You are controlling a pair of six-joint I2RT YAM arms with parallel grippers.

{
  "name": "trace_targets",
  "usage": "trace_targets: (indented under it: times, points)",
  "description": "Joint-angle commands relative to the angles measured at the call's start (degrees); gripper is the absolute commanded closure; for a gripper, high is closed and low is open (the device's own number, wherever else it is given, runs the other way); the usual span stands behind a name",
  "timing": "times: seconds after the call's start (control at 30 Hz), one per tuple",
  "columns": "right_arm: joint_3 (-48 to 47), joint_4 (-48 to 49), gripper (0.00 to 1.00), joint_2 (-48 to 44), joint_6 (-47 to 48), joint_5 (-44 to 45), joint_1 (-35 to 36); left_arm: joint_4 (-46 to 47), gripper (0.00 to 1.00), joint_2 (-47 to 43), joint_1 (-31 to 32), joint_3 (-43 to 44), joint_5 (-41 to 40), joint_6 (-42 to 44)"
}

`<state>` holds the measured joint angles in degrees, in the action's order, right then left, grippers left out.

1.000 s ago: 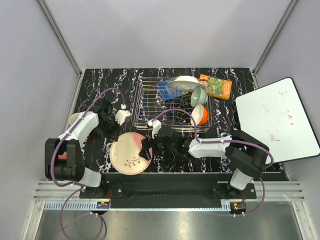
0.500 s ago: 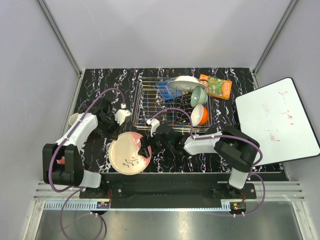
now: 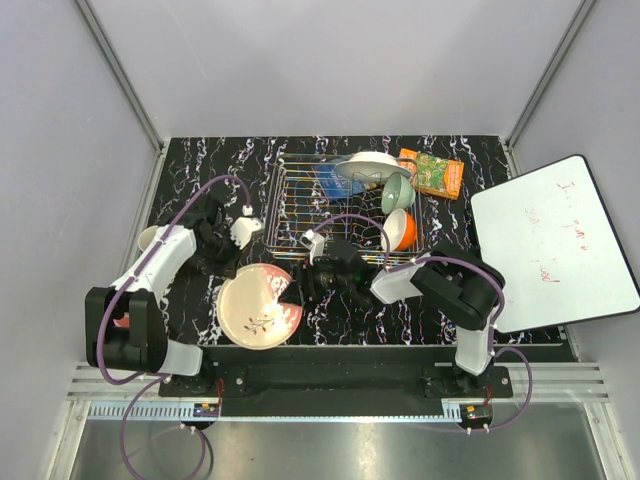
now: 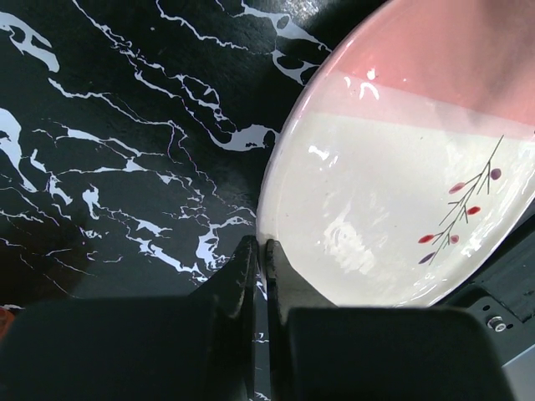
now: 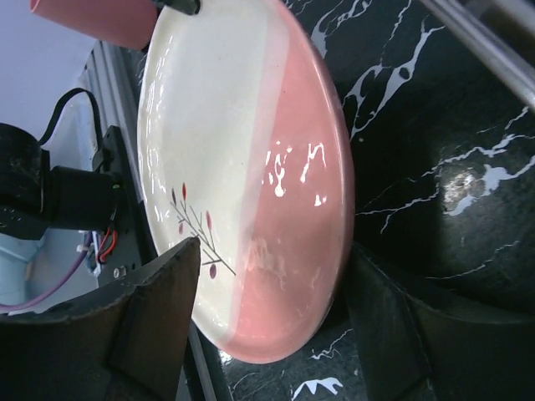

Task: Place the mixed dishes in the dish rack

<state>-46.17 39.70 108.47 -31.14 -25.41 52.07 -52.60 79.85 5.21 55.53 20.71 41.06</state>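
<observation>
The pink-and-cream plate with the leaf sprig (image 3: 258, 307) lies tilted on the black marble table, in front of the dish rack (image 3: 300, 200). My right gripper (image 3: 294, 290) is open, its fingers straddling the plate's right rim (image 5: 276, 251). One finger is over the plate's face (image 5: 251, 150) and the other behind its underside. My left gripper (image 3: 228, 272) is shut, its tips (image 4: 261, 244) against the plate's left rim (image 4: 351, 209). In the rack are the white plate (image 3: 365, 165), the pale green bowl (image 3: 397, 190) and the orange bowl (image 3: 401, 229). The small pink cup (image 3: 148, 237) stands far left and also shows in the right wrist view (image 5: 96, 18).
A blue packet (image 3: 330, 181) lies in the rack. An orange printed packet (image 3: 432, 172) lies right of the rack. The white board with red writing (image 3: 550, 240) overhangs the table's right side. The table's front edge and arm bases run just below the plate.
My right gripper has moved slightly down at the plate's rim. The plate has shifted slightly left and tipped. My left gripper stays at its left rim.
</observation>
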Motion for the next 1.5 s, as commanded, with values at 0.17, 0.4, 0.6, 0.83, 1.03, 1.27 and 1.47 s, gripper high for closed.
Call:
trace_targets:
  times: [0.17, 0.4, 0.6, 0.83, 1.03, 1.27, 1.47]
  points:
    - [-1.3, 6.3, 0.27, 2.3, -2.1, -6.8, -0.1, 3.5, 1.0, -0.8, 2.6, 4.5, 0.7, -2.7]
    - [-0.2, 5.5, 0.34, -0.3, -0.2, -4.8, 1.4, 6.3, 1.0, 0.4, 7.5, 5.7, 2.1, -7.7]
    - [1.3, 5.8, 0.36, -4.8, 1.2, -3.9, 3.6, 8.0, 1.0, 1.1, 10.8, 5.3, 1.6, -9.6]
    - [0.3, 7.1, 0.63, -4.5, 0.5, -6.0, 4.2, 9.0, 1.0, 1.0, 13.0, 5.6, 1.6, -11.4]
    - [0.8, 7.1, 1.0, -6.6, 0.2, -5.5, 4.5, 8.7, 1.0, 0.8, 14.2, 5.6, 0.9, -11.4]
    - [3.5, 3.1, 1.0, -12.0, 1.8, -3.3, 5.1, 5.8, 0.91, -3.2, 13.9, 7.2, -3.1, -12.8]
    - [0.3, -17.8, 1.0, -23.0, 14.0, 3.0, 7.3, 4.0, 0.04, -6.4, 6.5, 16.1, -2.1, -15.5]
